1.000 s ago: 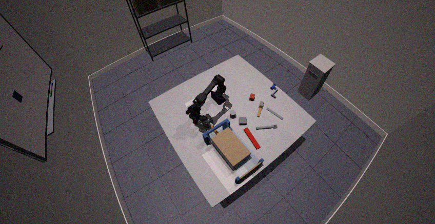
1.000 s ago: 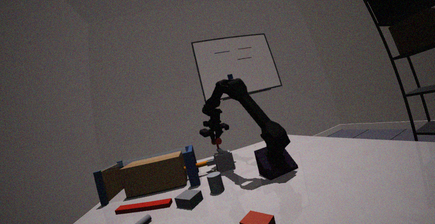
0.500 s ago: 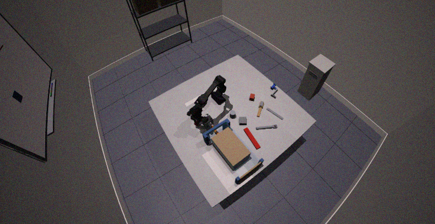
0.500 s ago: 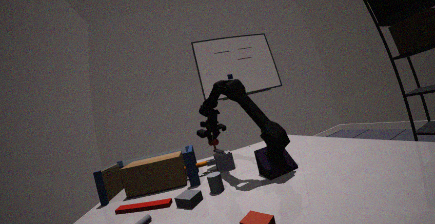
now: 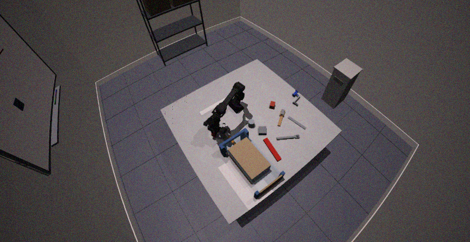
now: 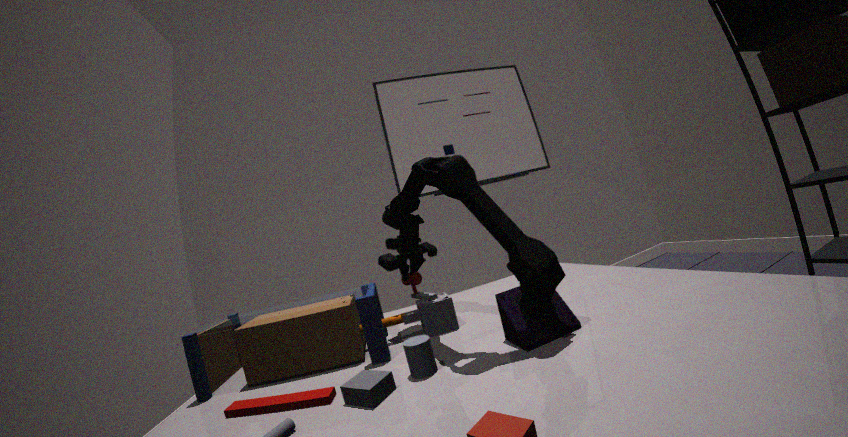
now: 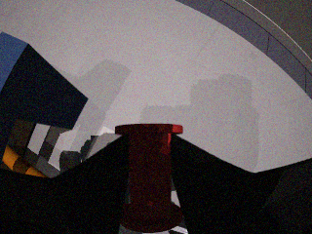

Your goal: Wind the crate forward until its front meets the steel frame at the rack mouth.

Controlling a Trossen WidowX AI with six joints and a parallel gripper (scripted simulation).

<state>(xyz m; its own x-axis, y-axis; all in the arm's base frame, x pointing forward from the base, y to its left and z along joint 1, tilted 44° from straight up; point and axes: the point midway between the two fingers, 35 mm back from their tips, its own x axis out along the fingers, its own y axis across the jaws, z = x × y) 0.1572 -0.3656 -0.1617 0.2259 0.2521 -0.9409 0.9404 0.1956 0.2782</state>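
My gripper (image 6: 411, 277) (image 7: 148, 140) is shut on the red knob of the winch handle, above the grey winch (image 6: 439, 315). The handle's crank arm lies over the winch top; its key end is hidden. An orange strap (image 6: 391, 319) (image 7: 19, 163) runs from the winch through the blue steel frame (image 5: 220, 145) (image 6: 373, 325) towards the crate. The brown crate (image 5: 249, 159) (image 6: 303, 343) sits flat in the cubby, its front close behind the frame. I cannot tell whether they touch.
A grey cylinder (image 5: 251, 123) (image 6: 420, 358), a grey block (image 5: 262, 130) (image 6: 368, 388) and a red bar (image 5: 271, 149) (image 6: 279, 401) lie beside the cubby. A red cube (image 5: 271, 104), a wrench (image 5: 287, 137), a grey rod (image 5: 296, 122) and other tools lie farther off.
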